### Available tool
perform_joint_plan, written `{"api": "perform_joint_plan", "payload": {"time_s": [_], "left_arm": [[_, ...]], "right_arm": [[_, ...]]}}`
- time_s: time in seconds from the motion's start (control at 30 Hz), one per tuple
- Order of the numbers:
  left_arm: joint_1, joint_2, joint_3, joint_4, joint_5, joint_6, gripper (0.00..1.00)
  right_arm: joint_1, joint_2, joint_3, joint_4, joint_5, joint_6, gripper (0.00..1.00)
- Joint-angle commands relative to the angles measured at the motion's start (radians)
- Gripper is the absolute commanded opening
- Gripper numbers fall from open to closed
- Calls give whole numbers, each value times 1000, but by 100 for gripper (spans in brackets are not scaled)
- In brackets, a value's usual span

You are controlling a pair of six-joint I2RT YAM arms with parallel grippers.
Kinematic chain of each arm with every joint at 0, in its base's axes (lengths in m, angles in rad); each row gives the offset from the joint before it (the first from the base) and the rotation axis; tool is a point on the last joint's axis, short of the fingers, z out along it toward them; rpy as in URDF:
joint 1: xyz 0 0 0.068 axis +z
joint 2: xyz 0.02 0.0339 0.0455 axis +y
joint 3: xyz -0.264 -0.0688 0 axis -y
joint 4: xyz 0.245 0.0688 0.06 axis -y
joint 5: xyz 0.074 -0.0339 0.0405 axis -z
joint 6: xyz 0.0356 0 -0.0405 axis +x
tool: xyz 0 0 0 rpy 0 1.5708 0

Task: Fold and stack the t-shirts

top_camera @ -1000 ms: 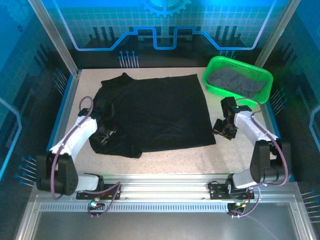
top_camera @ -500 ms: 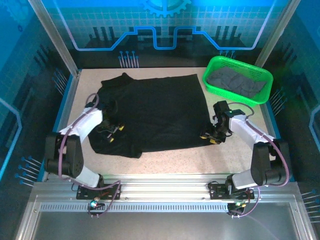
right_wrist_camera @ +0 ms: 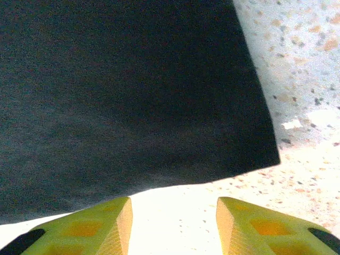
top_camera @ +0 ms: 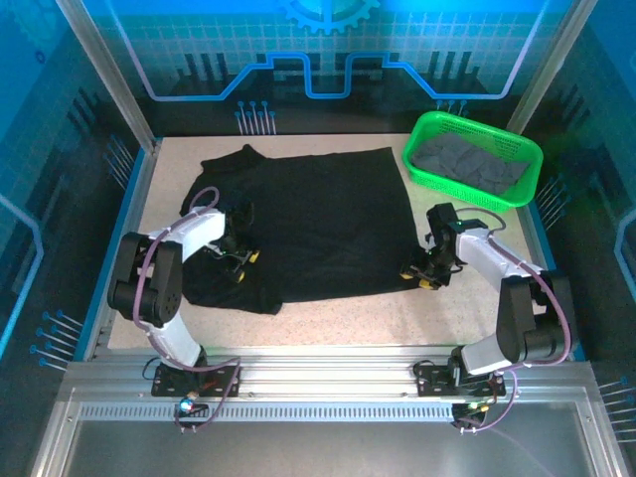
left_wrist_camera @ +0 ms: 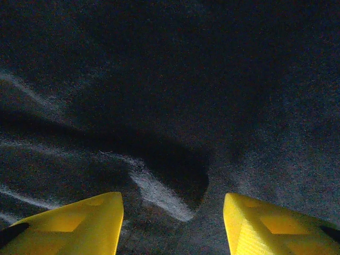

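Note:
A black t-shirt (top_camera: 308,224) lies spread over the table's middle, its left side rumpled. My left gripper (top_camera: 241,258) is over that rumpled left part, open, its yellow fingers (left_wrist_camera: 85,223) on either side of a raised fold of cloth (left_wrist_camera: 159,191). My right gripper (top_camera: 422,275) is at the shirt's near right corner, open, with bare table between its fingers (right_wrist_camera: 95,228); the shirt's edge (right_wrist_camera: 159,133) lies just ahead of them. Dark grey t-shirts (top_camera: 467,159) lie in the green basket.
The green mesh basket (top_camera: 527,184) stands at the back right corner. Metal frame posts and blue side rails border the speckled table (top_camera: 348,313). Bare table lies along the front, between the shirt and the arm bases.
My left gripper has moved right and farther in over the shirt's left side, its jaws narrowing a little. My right gripper has shifted left to the shirt's near right corner.

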Motion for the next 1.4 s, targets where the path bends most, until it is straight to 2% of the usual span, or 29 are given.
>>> {"api": "perform_joint_plan", "payload": {"time_s": [0.0,0.17,0.33,0.57,0.87,1.1,1.37], "left_arm": [[-8,12,-6,-5,-26,-24,53],[-8,60,-2,21,1,-13,50],[-8,2,-20,-17,-32,-7,19],[-8,-223,-123,-96,-62,-29,0],[-8,-555,-259,-293,-100,-112,0],[-10,-833,-351,-447,-88,-216,0],[-11,-975,-333,-574,-50,-289,0]], "right_arm": [[-16,-16,-15,-1,-14,-10,47],[-17,-15,-13,3,-18,-11,46],[-21,-20,-10,-2,-5,-15,46],[-59,-1,9,4,3,-32,45],[-90,-2,12,-13,44,-23,45],[-134,-49,-35,-7,48,47,48],[-226,-10,-46,42,-15,133,47]]}}
